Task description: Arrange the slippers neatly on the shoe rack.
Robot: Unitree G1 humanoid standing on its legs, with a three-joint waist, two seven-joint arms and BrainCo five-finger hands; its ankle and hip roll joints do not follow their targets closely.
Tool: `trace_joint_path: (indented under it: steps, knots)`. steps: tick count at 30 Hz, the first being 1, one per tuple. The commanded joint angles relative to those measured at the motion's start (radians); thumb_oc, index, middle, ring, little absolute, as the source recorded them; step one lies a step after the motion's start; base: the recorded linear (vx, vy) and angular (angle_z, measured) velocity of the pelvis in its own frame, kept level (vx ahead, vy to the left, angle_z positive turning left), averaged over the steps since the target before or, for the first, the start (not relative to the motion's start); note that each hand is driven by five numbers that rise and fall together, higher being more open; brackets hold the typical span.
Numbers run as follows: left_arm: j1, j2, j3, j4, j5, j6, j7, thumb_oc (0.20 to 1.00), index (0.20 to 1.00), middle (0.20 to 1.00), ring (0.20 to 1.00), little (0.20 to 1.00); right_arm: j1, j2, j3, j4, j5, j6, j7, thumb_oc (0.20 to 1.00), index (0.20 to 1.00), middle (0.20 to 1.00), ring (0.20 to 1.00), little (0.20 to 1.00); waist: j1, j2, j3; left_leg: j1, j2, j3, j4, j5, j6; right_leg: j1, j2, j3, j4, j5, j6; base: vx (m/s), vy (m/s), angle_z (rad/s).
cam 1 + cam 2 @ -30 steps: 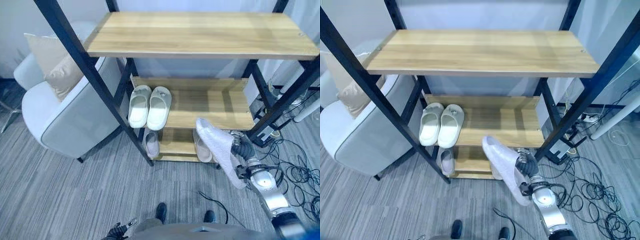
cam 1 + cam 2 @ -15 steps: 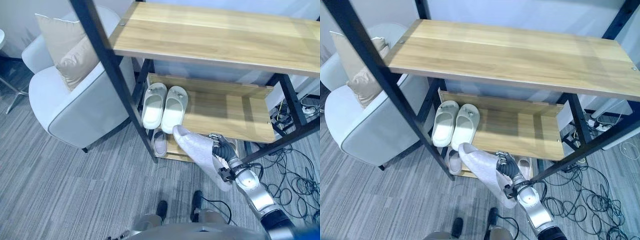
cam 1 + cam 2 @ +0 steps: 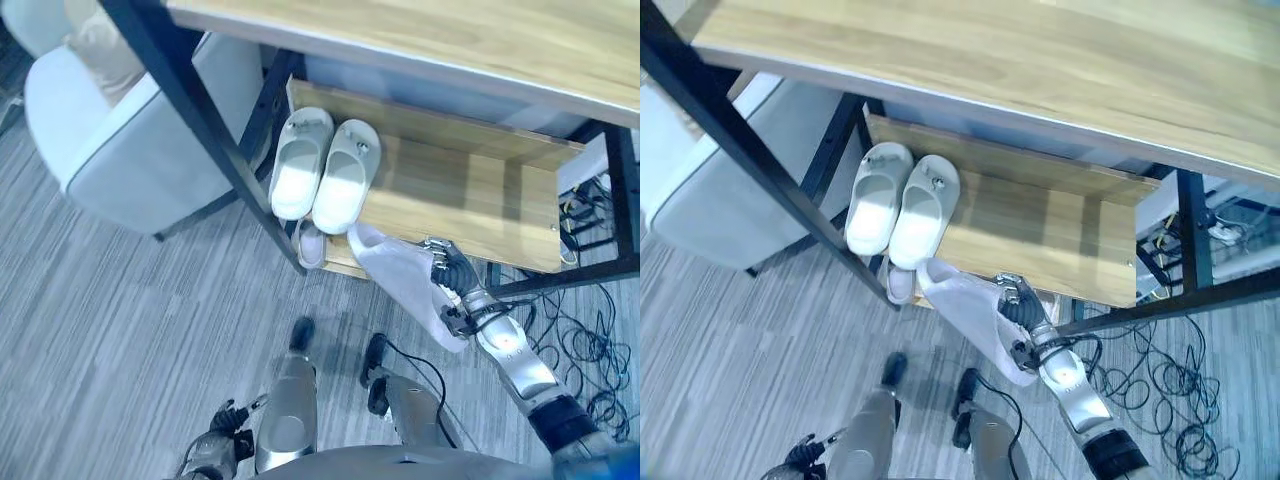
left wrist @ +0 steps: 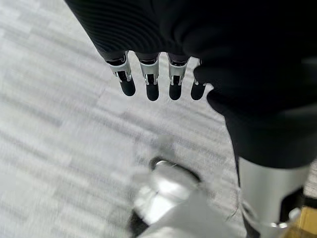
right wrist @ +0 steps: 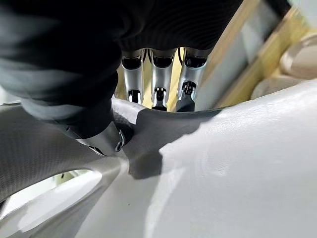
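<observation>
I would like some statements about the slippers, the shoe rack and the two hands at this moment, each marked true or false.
1. The right hand holds a white slipper. True.
2. The held slipper already lies flat on the middle shelf. False: it is in the air in front of the rack, below that shelf's front edge.
3. A pair of white slippers sits side by side at the left end of the middle shelf. True.
4. The left hand grips a slipper. False: its fingers hang straight over the grey floor and hold nothing.
5. The armchair stands to the right of the rack. False: it stands to its left.
</observation>
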Motion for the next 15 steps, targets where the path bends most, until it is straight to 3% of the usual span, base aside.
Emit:
trace_joint_path:
  steps: [1, 7, 15]
  knots:
    - [0.028, 0.014, -0.024, 0.006, 0.014, -0.011, 0.013, 1.0, 1.0, 1.0, 1.0, 1.0, -0.009, 0.023, 0.047, -0.028, -0.031, -0.068, 0.012, 0.2, 0.2, 0.2, 0.2, 0.2, 0.034, -0.009, -0.059, 0.002, 0.043, 0.01, 0.029, -0.08, -0.018, 0.024, -0.058, 0.023, 0.135, -0.125, 0.069, -0.06, 0.098, -0.25]
    - [-0.005, 0.015, -0.094, -0.022, 0.074, -0.029, 0.034, 1.0, 1.0, 1.0, 1.0, 1.0, -0.022, -0.005, 0.054, -0.029, -0.041, -0.068, 0.011, 0.2, 0.2, 0.2, 0.2, 0.2, 0.021, 0.002, -0.013, -0.104, 0.035, 0.016, 0.184, -0.141, -0.008, -0.074, -0.073, 0.05, 0.268, -0.179, 0.053, -0.08, 0.059, -0.05]
    - [-0.044, 0.05, -0.108, -0.167, -0.018, -0.078, 0.083, 1.0, 1.0, 1.0, 1.0, 1.0, -0.08, -0.034, 0.065, -0.021, -0.054, -0.066, -0.024, 0.2, 0.2, 0.2, 0.2, 0.2, 0.023, 0.017, 0.014, -0.316, 0.023, -0.005, 0.398, -0.195, 0.008, -0.284, -0.092, 0.075, 0.495, -0.265, 0.022, -0.06, 0.002, -0.02]
